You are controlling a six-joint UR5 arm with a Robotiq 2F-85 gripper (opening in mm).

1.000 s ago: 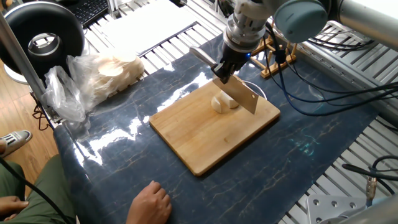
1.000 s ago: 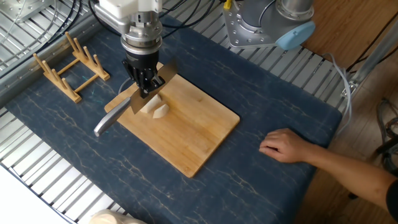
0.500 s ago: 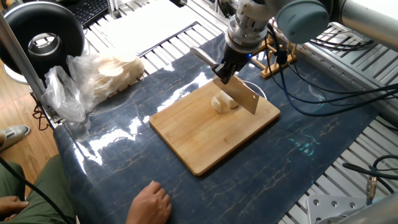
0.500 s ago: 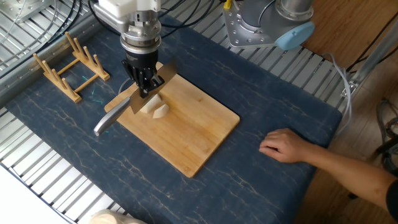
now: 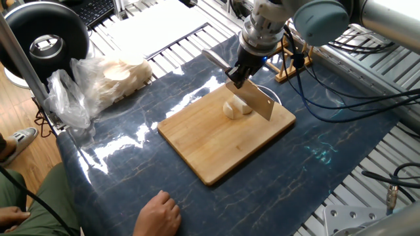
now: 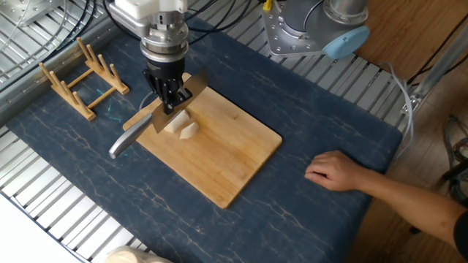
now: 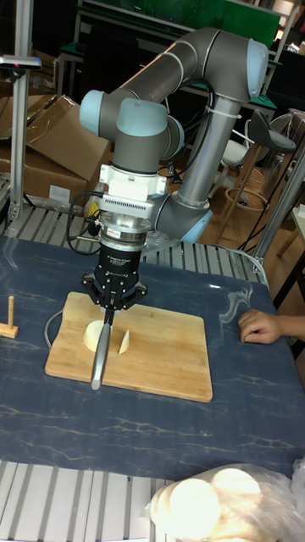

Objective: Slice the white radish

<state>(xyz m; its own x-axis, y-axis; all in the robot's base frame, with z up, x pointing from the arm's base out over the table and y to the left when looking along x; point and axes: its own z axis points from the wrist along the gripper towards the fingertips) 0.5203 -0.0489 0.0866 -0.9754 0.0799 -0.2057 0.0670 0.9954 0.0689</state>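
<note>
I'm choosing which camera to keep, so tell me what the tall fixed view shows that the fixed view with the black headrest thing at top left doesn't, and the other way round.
Only the tall view shows the whole arm and the knife edge-on between two pieces of white radish.

Only the other view shows the flat of the blade, the person's knee and the keyboard.

Both show the gripper shut on the knife, the cutting board, the bagged slices and a person's hand on the table.

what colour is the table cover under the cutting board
Dark navy blue with pale marble-like veins; the table cover under the cutting board shows best in the other fixed view.
</note>
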